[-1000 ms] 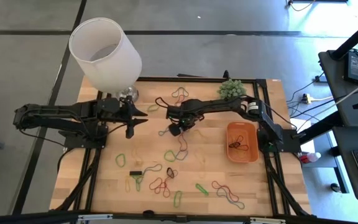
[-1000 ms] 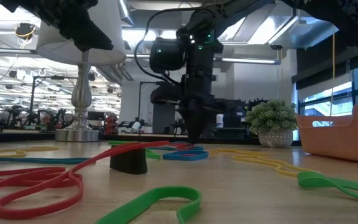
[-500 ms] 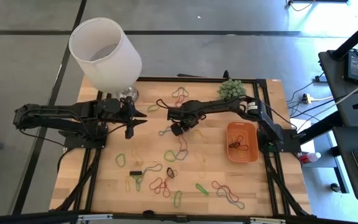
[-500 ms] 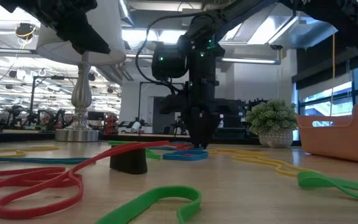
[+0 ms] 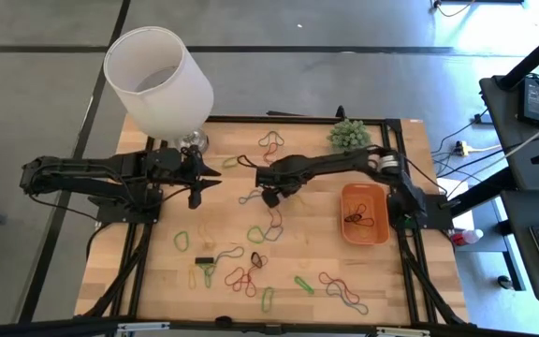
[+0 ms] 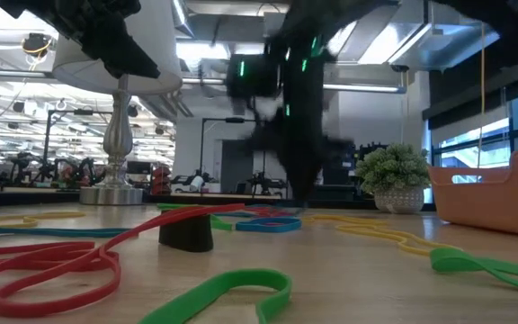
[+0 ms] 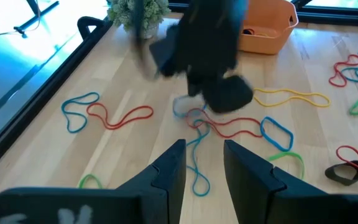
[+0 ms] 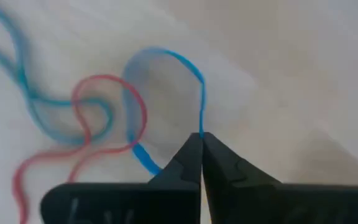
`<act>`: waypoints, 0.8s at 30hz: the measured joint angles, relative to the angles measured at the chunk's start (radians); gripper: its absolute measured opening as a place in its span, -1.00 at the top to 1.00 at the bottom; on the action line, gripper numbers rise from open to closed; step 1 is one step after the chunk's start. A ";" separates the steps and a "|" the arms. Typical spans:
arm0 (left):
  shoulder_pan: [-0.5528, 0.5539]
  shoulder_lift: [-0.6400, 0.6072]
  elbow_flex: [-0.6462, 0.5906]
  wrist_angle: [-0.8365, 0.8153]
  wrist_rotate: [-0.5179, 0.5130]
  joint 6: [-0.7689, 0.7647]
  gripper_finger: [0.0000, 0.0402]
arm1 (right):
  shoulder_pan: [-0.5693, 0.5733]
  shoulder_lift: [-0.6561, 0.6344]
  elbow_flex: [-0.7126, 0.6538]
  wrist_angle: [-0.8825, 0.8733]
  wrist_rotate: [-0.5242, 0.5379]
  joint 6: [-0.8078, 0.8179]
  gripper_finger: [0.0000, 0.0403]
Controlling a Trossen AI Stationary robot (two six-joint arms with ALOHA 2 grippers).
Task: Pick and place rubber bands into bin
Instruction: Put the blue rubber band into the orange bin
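Note:
Many thin rubber bands (image 5: 255, 234) in red, green, yellow and blue lie scattered on the wooden table. The orange bin (image 5: 363, 213) sits toward the right edge with a few bands inside. My right gripper (image 5: 270, 196) reaches down at the table's middle and is shut on a blue band (image 8: 166, 59), which overlaps a red band (image 8: 107, 84). My left gripper (image 5: 215, 177) hovers open to its left, above the table; in its wrist view the fingers (image 7: 202, 158) stand apart over blue and red bands. My right gripper pinches one strand of the blue band (image 8: 201, 121) between the very tips of its two fingers, coming from above and pointing down. The rest of the loop lies spread on the table, crossing the red band.
A white lampshade (image 5: 157, 80) on a metal base stands at the far left corner. A small potted plant (image 5: 347, 134) stands at the far edge near the bin. A small black object (image 5: 204, 260) lies among the bands toward the near edge.
My right gripper has risen a little at the table's middle and shifted slightly toward the right edge. It shows blurred in the low view now. The left arm has kept still.

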 joint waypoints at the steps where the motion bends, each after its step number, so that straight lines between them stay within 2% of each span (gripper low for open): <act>1: 0.000 0.000 0.000 0.000 0.000 0.000 0.49 | 0.007 -0.039 0.005 -0.003 0.021 0.008 0.98; 7: 0.000 0.000 0.000 0.011 0.000 0.002 0.49 | 0.056 -0.222 -0.005 -0.133 0.160 0.055 0.99; 10: 0.000 0.001 0.000 0.036 -0.001 0.002 0.49 | 0.098 -0.329 0.002 -0.243 0.191 0.091 0.99; 17: 0.000 0.001 0.000 0.149 -0.001 -0.049 0.49 | 0.221 -0.488 -0.003 -0.573 0.233 0.245 0.99; 21: -0.019 0.015 0.002 0.164 -0.004 -0.050 0.49 | 0.300 -0.601 -0.113 -0.524 0.237 0.292 0.99; 24: -0.065 0.040 0.002 0.171 -0.004 -0.053 0.49 | 0.354 -0.705 -0.251 -0.530 0.220 0.421 0.99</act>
